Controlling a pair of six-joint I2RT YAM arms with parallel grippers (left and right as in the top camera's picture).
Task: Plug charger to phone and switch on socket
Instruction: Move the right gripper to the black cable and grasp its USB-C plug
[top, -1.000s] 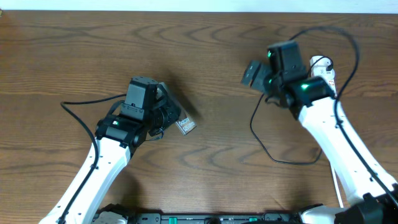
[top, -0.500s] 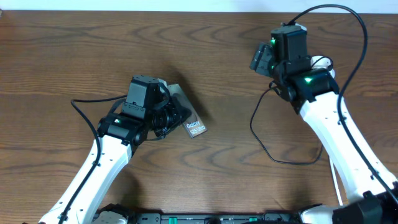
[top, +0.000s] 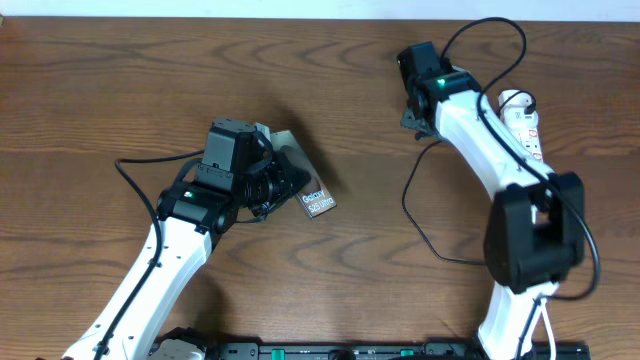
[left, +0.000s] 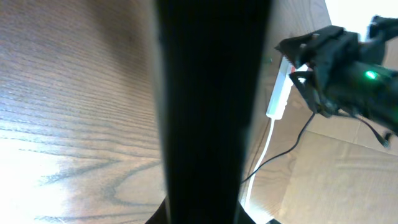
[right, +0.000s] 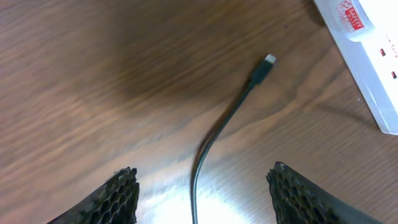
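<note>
My left gripper (top: 288, 186) is shut on the phone (top: 316, 203), a dark-grey slab with white "Galaxy" lettering at its free end. In the left wrist view the phone (left: 211, 112) is a blurred dark bar down the middle, and it hides the jaws. The charger is a thin black cable (top: 408, 200). Its connector tip (right: 268, 60) lies on the table next to the socket (right: 367, 56). My right gripper (right: 208, 199) is open and empty above the cable (right: 214, 140), which runs between its fingers. In the overhead view my right gripper (top: 414, 112) is left of the white socket (top: 522, 118).
The cable loops across the wooden table (top: 100, 100) toward the right arm's base. The socket's white cord (left: 264, 149) runs toward the front edge. The right arm (left: 348, 68) shows in the left wrist view. A pale surface lies beyond the table's edge.
My right gripper has come down beside the socket and now hangs over the cable's end. My left gripper has carried the phone slightly right.
</note>
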